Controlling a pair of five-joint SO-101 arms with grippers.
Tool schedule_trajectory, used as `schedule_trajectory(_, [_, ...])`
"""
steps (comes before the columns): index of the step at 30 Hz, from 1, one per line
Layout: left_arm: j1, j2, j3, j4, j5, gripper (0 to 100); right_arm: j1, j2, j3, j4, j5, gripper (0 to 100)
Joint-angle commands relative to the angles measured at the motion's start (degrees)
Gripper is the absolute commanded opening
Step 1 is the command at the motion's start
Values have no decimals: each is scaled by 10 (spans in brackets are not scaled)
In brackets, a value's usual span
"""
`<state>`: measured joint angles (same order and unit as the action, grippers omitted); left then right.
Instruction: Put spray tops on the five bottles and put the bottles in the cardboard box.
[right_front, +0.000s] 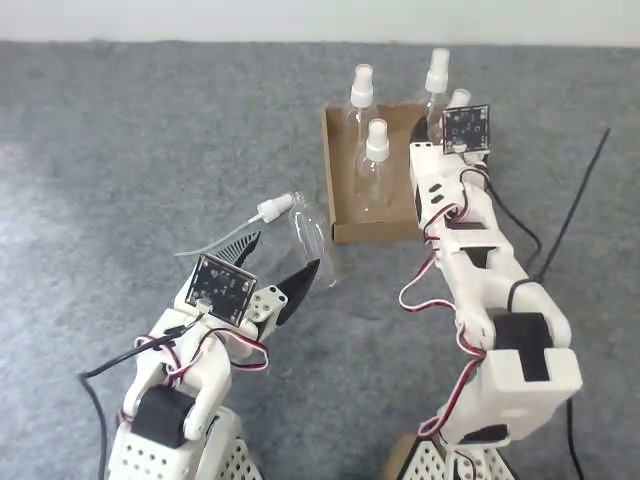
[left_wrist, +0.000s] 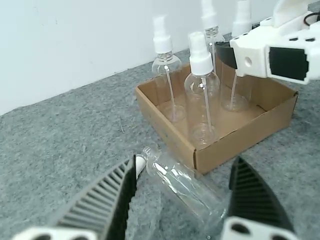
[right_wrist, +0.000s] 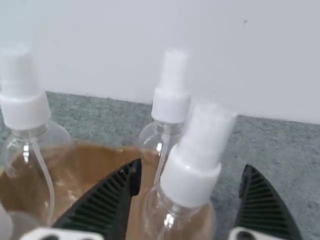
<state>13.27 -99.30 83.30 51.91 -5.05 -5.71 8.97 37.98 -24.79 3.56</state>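
left gripper (left_wrist: 186, 167): jaws stood apart above and short of the lying bottle (right_front: 310, 235); closing wouldn't touch it.
spray top (right_front: 275, 208): lay loose at its 10 o'clock.
right gripper (right_wrist: 191, 172): jaws stood apart round a boxed bottle (right_wrist: 192, 150).

We've got wide open carpet (right_front: 150, 130) at 9 o'clock of the cardboard box (right_front: 340, 232); the right arm (right_front: 470, 250) blocks its 3 o'clock side, and four upright bottles (right_front: 376, 150) crowd inside.
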Motion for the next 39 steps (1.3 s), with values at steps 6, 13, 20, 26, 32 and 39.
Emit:
schedule_trajectory(6, [-2, -4, -2, -18, -4, 280, 3, -149, -43, 82, 6, 269])
schedule_trajectory(13, [-2, -4, -2, -18, -4, 280, 2, -257, -43, 167, 5, 266])
schedule_trajectory(20, [-3, -4, -3, -18, -4, 280, -1, -366, -43, 293, 3, 265])
schedule_trajectory(26, [-4, -4, -5, -18, -4, 280, -53, -436, -43, 429, 3, 265])
schedule_trajectory(32, [-87, -3, -26, -33, 1, 280, -148, -489, -43, 546, 5, 264])
schedule_trajectory(39, [-229, -1, -65, 15, -3, 280, -270, -495, -43, 653, 1, 264])
